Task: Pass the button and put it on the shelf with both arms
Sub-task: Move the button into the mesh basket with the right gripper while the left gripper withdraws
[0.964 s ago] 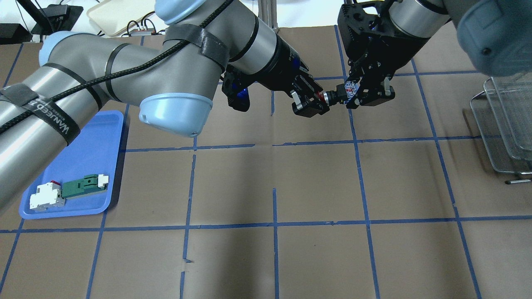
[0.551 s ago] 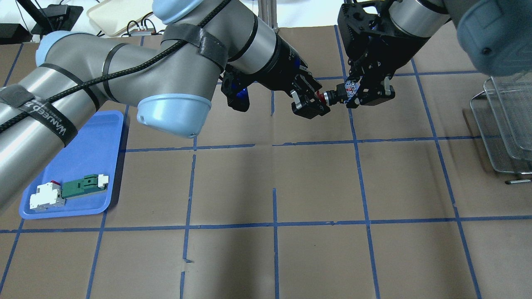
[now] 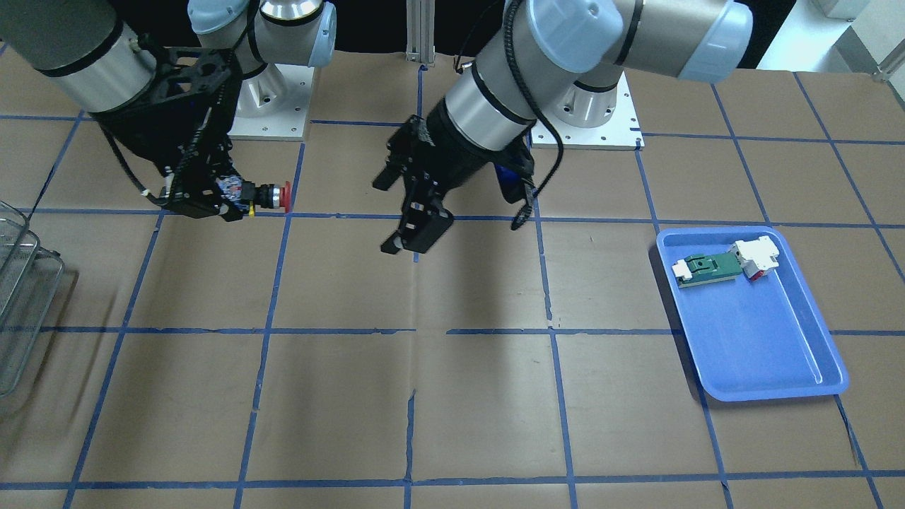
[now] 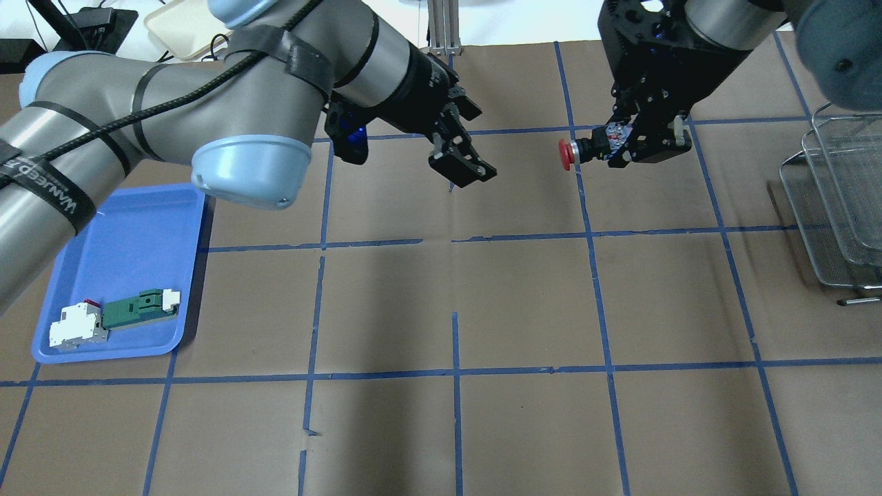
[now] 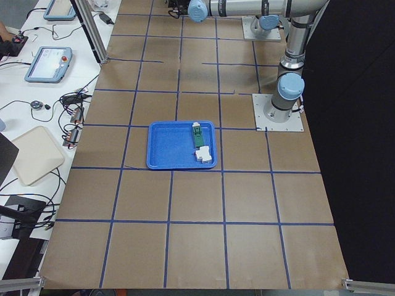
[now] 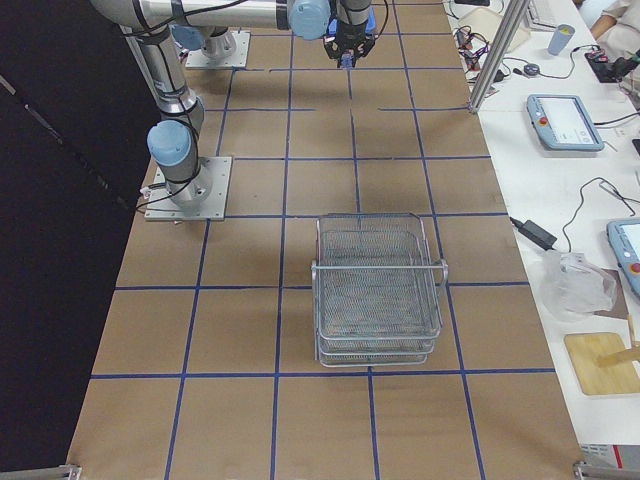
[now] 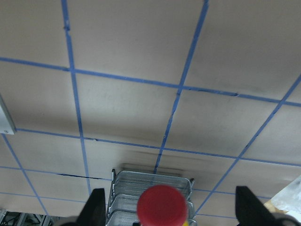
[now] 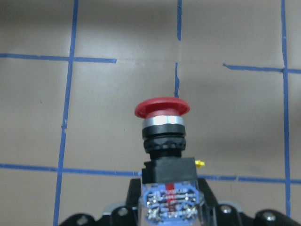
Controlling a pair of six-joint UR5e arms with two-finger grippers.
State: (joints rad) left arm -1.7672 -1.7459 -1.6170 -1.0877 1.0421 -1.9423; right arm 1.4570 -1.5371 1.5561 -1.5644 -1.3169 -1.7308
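The button (image 4: 584,149) is held off the table (image 4: 524,303) by the right gripper (image 4: 630,146), whose jaws are closed on the blue-white contact block. The black collar and the red mushroom cap stick out free, and the button lies about level with its cap turned toward the left gripper (image 4: 468,138). The left gripper is well apart from the button, with its jaws wide and nothing between them. In the left wrist view its two dark fingertips (image 7: 96,209) stand at the lower corners, and the red cap shows small between them with the shelf (image 7: 150,186) behind it. In the right wrist view the end of the contact block carries small red and white marks and metal screws, but no letter there is large enough to read. A small yellow tab shows at the side of the collar. The only writing that can be read is on a black strap (image 4: 52,196) around the left arm, which holds a braided cable. Its white letters seem to spell "WANJEED", and they appear upside down from above. The shelf stands on the table at the robot's right side, well apart from the right gripper. At the other side lies the blue tray (image 4: 138,241), where the green-and-white part (image 4: 138,308) and the white-and-red block (image 4: 76,327) lie end to end in one corner. Brown paper with a grid of blue tape covers the table.
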